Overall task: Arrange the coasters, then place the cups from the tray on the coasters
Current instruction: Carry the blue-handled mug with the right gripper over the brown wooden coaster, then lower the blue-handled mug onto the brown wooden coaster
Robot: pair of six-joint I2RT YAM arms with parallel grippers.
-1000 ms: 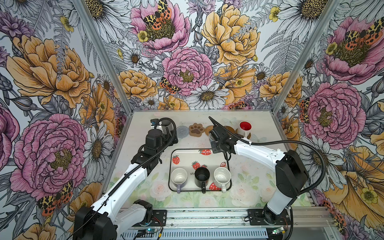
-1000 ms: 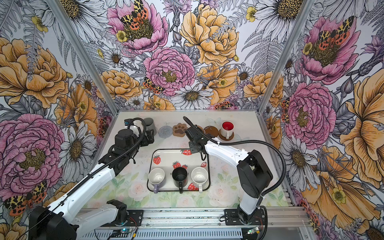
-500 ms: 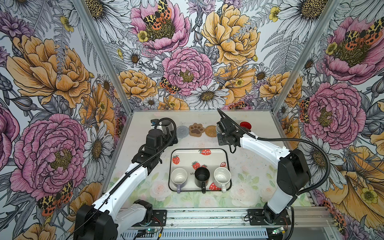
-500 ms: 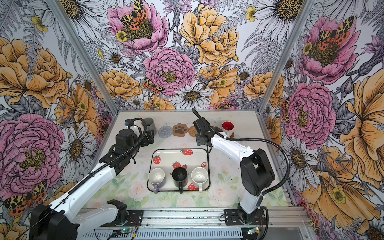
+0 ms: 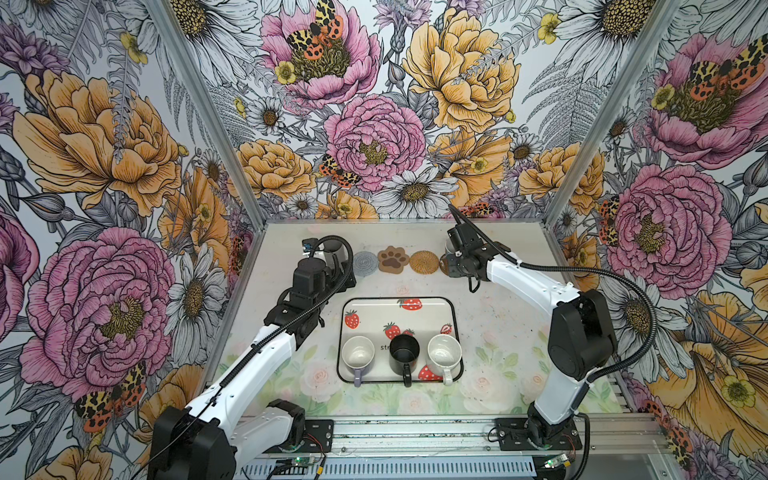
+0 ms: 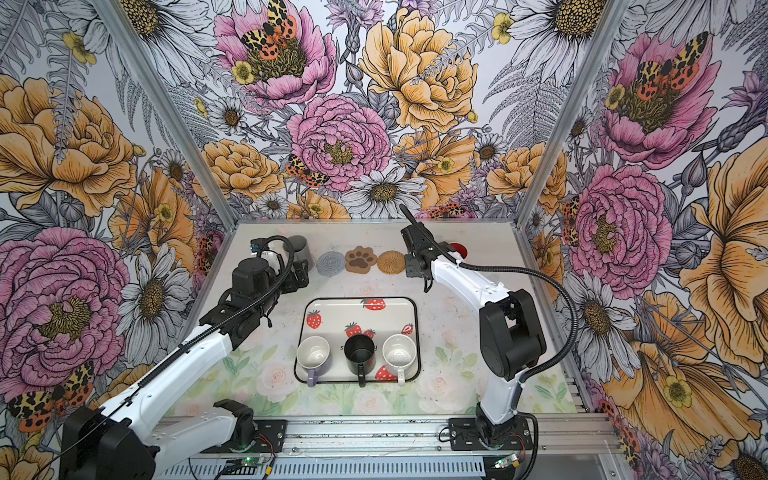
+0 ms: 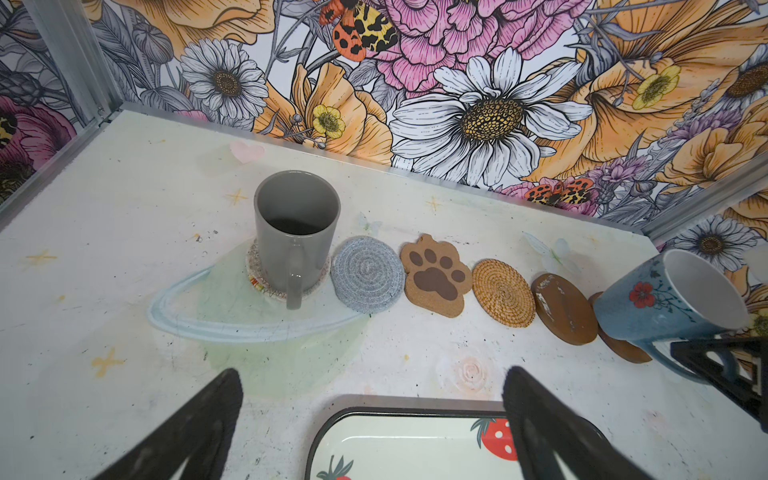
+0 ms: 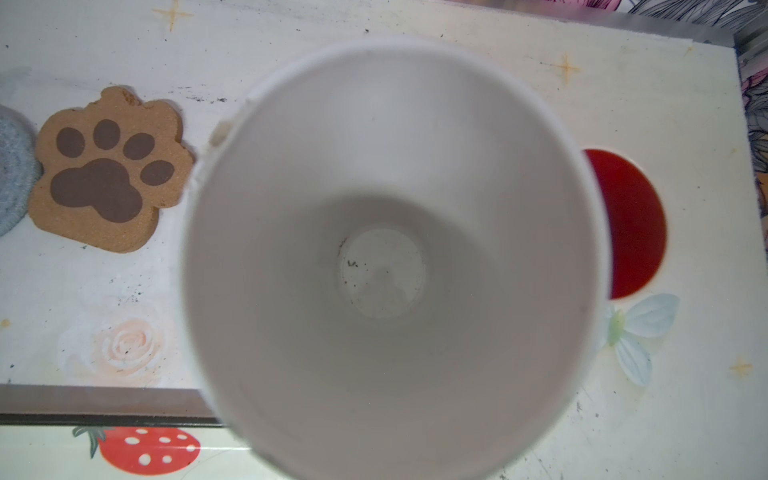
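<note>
1. Far left of the back row: tall grey mug (image 7: 297, 232) stands upright on a pale fabric coaster (image 7: 261, 286), so 1 cup is done
2. left gripper (image 7: 372, 374) hovers just in front of that mug, between it and the tray, jaws wide and holding nothing
3. Next along the row are 3 bare coasters set close side by side: grey woven round coaster (image 7: 368, 274), paw-shaped coaster (image 7: 436, 276), rattan round coaster (image 7: 503, 293)
4. Then a bare dark brown round coaster (image 7: 563, 309), and a 2nd dark brown round (image 7: 621, 351) partly hidden behind the light blue cup (image 7: 660, 307)
5. The light blue cup hangs tilted over those 2 dark rounds and looks clear of the table. right gripper (image 7: 706, 365) has its jaws narrow on the handle. Not set down yet; my read is the bare dark round is the target
6. Far right: white mug with red inside (image 8: 631, 224) is off the tray at the row's end. Its footing is hidden, so I can't tell if a coaster is under it
7. tray (image 5: 382, 311), front centre, holds 3 upright cups: lavender mug (image 5: 358, 354), black mug (image 5: 404, 353), white speckled mug (image 5: 444, 353)
8. Tally: the coaster row looks arranged. Of 6 cups, 1 is seated, 1 is unconfirmed, 1 is in the air and 3 are left, which matches the 3 bare coasters
</note>
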